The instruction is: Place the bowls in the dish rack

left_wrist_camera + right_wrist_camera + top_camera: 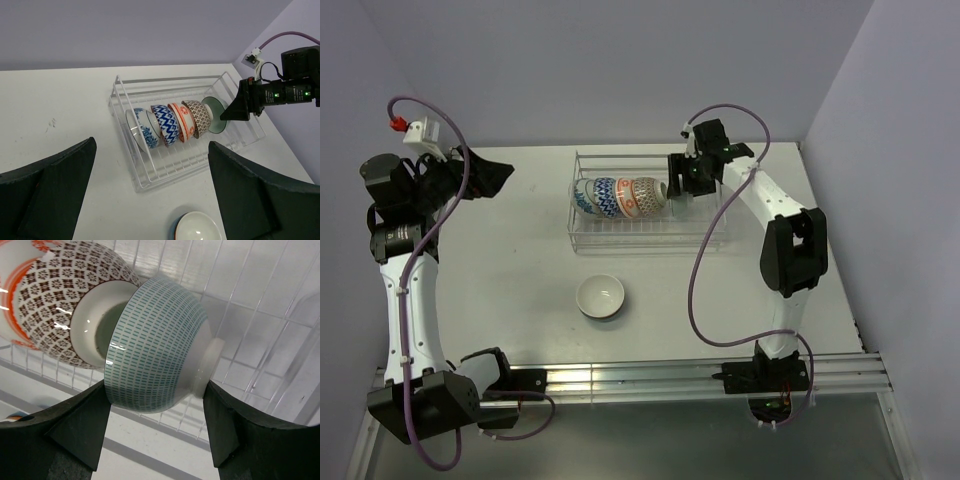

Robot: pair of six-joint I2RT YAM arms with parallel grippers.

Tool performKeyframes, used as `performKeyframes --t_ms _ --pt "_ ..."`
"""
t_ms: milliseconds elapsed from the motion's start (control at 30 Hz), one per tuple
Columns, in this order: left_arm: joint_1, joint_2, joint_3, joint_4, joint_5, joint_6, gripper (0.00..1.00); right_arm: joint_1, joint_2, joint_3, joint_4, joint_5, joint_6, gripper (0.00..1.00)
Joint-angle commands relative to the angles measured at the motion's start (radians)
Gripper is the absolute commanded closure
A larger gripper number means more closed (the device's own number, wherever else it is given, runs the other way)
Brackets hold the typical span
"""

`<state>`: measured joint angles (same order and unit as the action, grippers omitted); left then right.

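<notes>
As right hand [155, 392] grips it, teal-dashed bowl [152, 342], over dish rack [642, 240]

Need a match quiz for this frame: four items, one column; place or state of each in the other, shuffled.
Column 1
1. white bowl
2. teal-dashed bowl
3. blue zigzag bowl
4. left gripper

Column 2
A. open, holding nothing
B. held in the right gripper
C. upright on the table, outside the dish rack
D. on its side in the dish rack, between two other bowls

Pairs: 1-C, 2-B, 3-D, 4-A
</notes>
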<state>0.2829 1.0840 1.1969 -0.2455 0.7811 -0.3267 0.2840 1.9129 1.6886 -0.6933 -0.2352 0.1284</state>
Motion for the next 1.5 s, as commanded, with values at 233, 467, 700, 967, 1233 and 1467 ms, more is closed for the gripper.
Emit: performKeyframes --t_ms 233,467,700,967,1233,1467 --pt "0.002 -0.015 -0.016 0.031 0.018 0.014 0.0 0.03 0.026 0.074 0.014 0.08 -0.027 1.0" --pt "0.001 -0.01 -0.017 0.026 0.023 0.015 0.0 0.034 0.061 0.118 -0.014 0.06 -0.013 0.68" --pt "0.002 -0.007 -0.022 0.015 0.035 0.034 0.01 0.041 0.055 0.134 -0.028 0.062 -0.016 0.36" --pt "0.002 -0.003 -0.02 -0.023 0.043 0.075 0.01 0.049 0.051 0.143 -0.038 0.073 -0.015 0.0" --pt "-0.001 -0.007 -0.031 -0.112 0.093 0.213 0.01 0.06 0.034 0.166 -0.055 0.048 -0.006 0.0" --pt "-0.011 0.02 -0.016 -0.417 0.191 0.618 0.03 0.058 -0.064 0.166 -0.051 0.045 -0.027 0.0"
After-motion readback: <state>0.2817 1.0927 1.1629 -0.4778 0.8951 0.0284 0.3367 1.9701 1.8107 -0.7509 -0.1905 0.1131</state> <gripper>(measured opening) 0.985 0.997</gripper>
